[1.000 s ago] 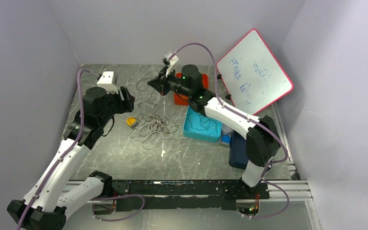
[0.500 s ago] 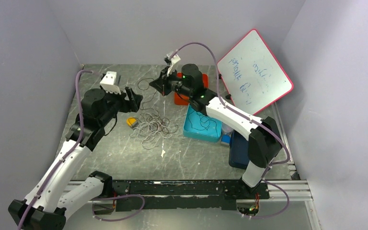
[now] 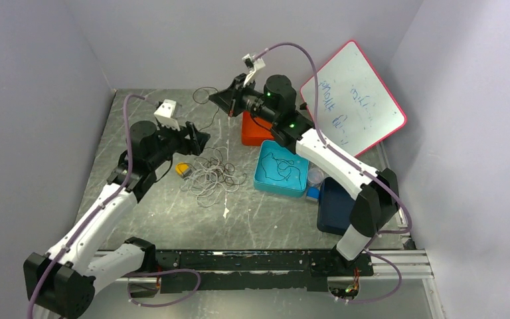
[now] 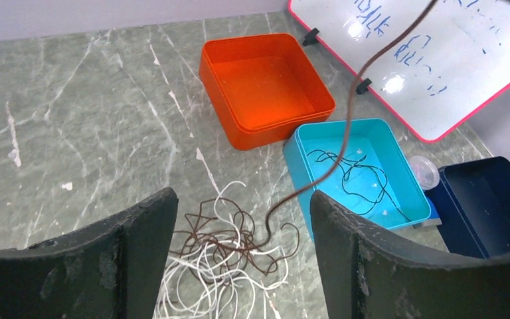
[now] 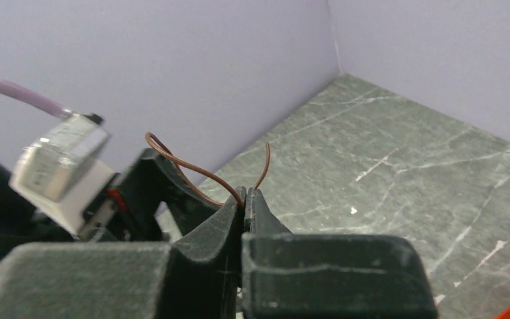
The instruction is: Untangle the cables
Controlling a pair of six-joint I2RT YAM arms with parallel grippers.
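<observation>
Whiteboard (image 4: pixel 438 66): cropped top and right; writing unreadable.
Brown cable (image 4: pixel 349 119): upper end leaves the top edge.
Cables (image 4: pixel 222 256): pile's lower part runs off the bottom edge.

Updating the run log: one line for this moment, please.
right jaws: shut on brown cable, raised | left jaws: open near tangle | blue tray: dark cable inside

Lighting: even, diffuse, from overhead; I note only faint, soft shadows beneath the arms on the table (image 3: pixel 272 212). Glare: bright spots on the whiteboard (image 4: pixel 385 83) in my left wrist view. Focus: overhead view sharp; right wrist view soft up close, the right hand (image 5: pixel 244 194) slightly blurred.
</observation>
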